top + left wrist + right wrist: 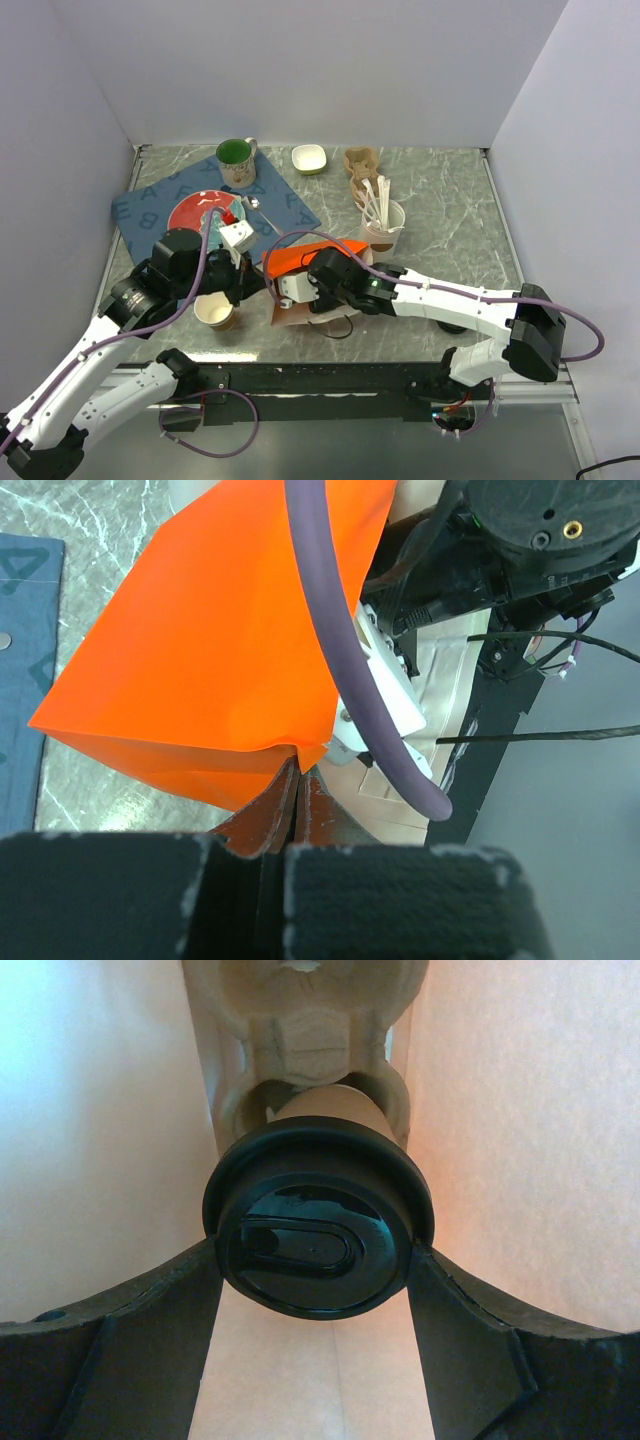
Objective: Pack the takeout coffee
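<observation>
The takeout coffee (pixel 318 1230), a brown paper cup under a round black lid, shows lid-first in the right wrist view. My right gripper (pixel 315 1254) holds it, both fingers pressing the lid's sides. The cup's base rests in a moulded pulp carrier (pixel 300 1020) deep inside the orange bag (pixel 300 258), whose paper walls (pixel 520 1110) surround it. From above, the right arm (pixel 345 280) reaches into the bag's mouth, and its fingers and the coffee are hidden. My left gripper (pixel 297 782) is shut on the orange bag's edge (pixel 220 640), holding it up.
A lidless tan cup (pixel 215 312) stands by the left arm. Behind lie a blue mat (pixel 150 205) with a red plate (pixel 200 210), a green mug (pixel 236 158) and a spoon (pixel 262 212). A white bowl (pixel 309 158), another pulp carrier (pixel 360 165) and a stirrer cup (pixel 383 228) are further right.
</observation>
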You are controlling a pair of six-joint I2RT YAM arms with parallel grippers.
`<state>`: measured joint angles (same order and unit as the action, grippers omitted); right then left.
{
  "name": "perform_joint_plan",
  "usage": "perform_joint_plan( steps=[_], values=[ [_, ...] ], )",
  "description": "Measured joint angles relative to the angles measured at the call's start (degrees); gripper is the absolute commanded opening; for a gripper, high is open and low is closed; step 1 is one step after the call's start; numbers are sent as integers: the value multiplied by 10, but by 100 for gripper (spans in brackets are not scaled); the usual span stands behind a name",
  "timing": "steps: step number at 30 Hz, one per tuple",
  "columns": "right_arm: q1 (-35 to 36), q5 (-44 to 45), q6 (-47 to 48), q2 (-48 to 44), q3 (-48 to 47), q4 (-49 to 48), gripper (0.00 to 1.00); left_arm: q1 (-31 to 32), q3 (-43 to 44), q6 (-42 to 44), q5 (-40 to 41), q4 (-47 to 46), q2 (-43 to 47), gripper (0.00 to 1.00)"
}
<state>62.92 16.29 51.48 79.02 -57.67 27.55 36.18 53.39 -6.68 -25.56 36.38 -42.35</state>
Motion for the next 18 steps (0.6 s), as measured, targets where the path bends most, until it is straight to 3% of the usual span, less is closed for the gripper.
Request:
perform_joint_plan(
  steps=[18],
  values=[
    [-18, -33, -1, 0, 0, -1, 33, 0, 9, 0, 0, 0, -14, 1]
  ],
)
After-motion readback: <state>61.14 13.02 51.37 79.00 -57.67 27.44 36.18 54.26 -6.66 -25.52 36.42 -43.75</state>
